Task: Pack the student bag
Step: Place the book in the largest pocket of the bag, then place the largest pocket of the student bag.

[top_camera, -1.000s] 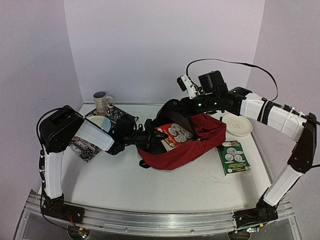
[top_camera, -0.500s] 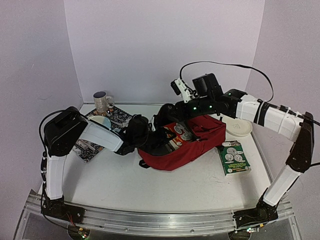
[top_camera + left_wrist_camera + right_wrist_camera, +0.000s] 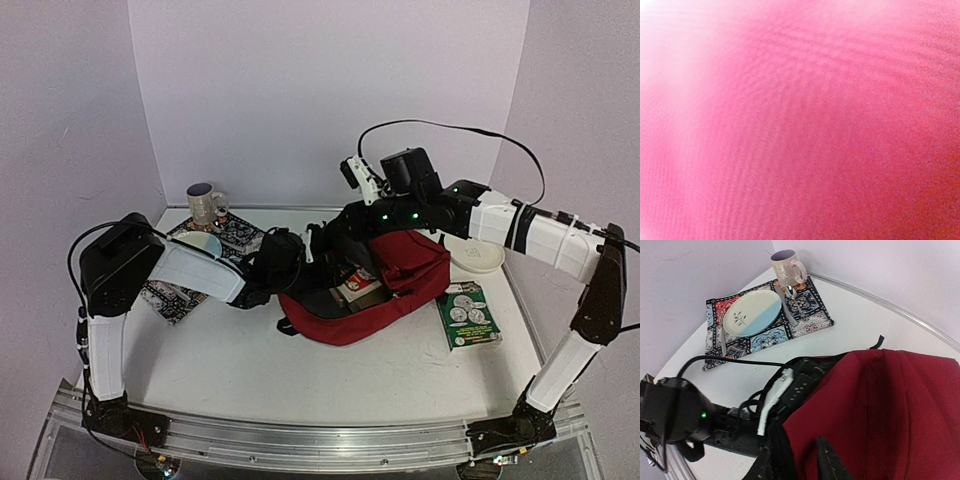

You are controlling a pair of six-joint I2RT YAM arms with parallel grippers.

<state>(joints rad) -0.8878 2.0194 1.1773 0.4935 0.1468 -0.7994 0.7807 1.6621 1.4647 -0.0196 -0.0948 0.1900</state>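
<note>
Change: book (image 3: pixel 358 283) has slid deeper into the bag (image 3: pixel 410 265) since a second ago.
Bag: lying open on the table (image 3: pixel 300 380).
Right fingers (image 3: pixel 800 465): I see them clenched on the bag's rim.
Left fingers: hidden in the bag's mouth; I cannot tell their grip.

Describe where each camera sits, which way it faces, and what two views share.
Top: high behind the bases, looking down at the table; left arm and right arm show.
Left wrist: pressed against the backpack; only blurred red cloth.
Right wrist: over the backpack, facing the plate and mug; left arm and both of its own fingers show.
Top and right wrist share backpack, plate, mug.
</note>
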